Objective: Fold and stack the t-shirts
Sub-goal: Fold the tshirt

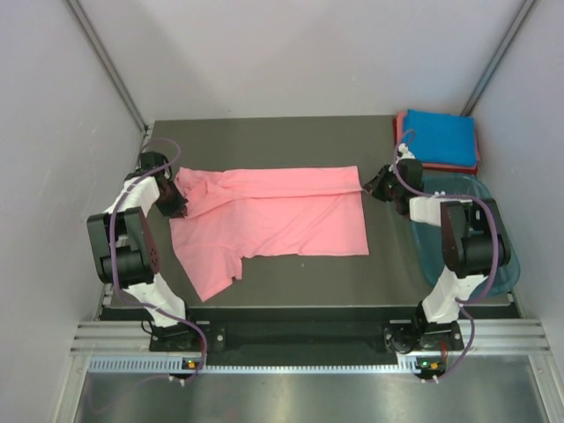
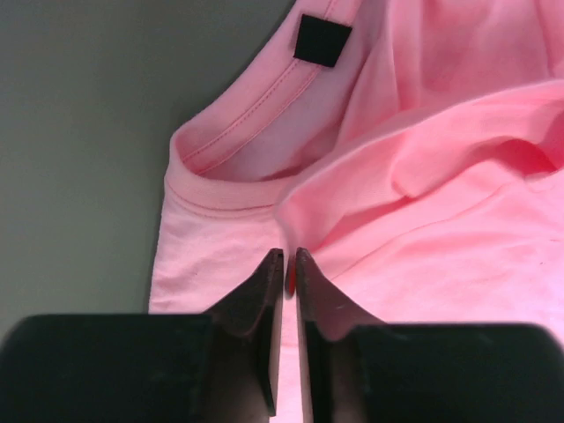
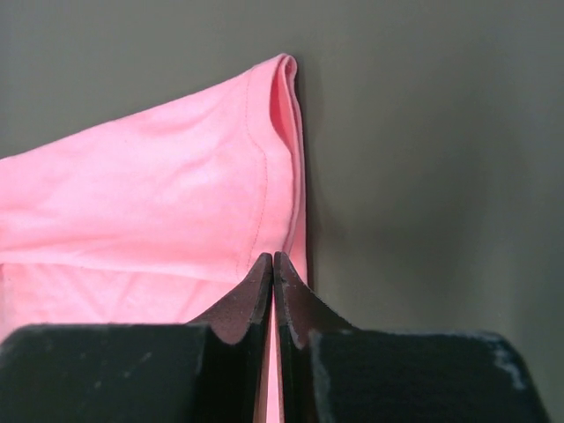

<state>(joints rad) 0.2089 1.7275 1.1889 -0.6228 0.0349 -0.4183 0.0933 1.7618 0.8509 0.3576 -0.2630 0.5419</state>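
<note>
Where the salmon-pink t-shirt [image 1: 282, 220] reaches its left end, the left arm [image 1: 132, 238] bends in over it. The left jaws stand all but together, with only a thin slit between them and pink cloth showing inside it. They are pinched on a rumpled fold just beside the collar [image 2: 233, 145]. Seen from the left wrist, that collar lies open on the far left of the fold, a small black tag [image 2: 322, 40] sits inside the neckline, and dark bench [image 1: 300, 282] shows to the left of the shirt. The shirt lies spread across the middle of the bench, neck to the left and hem to the right. A long band along its far edge is doubled over the body, and one sleeve [image 1: 211, 273] sticks out flat from its near left corner. At the shirt's far right corner the right arm [image 1: 463, 238] reaches in, and the right jaws are pressed tight together on the doubled hem, a sliver of pink caught between them. Past that same corner, farther right and farther back, a bright blue t-shirt [image 1: 441, 137] lies folded flat on a reddish-pink t-shirt [image 1: 441, 166], of which only the edges show. Well right of the salmon-pink shirt and nearer than that stack, a translucent teal tub [image 1: 509, 256] sits partly under the right arm.
</note>
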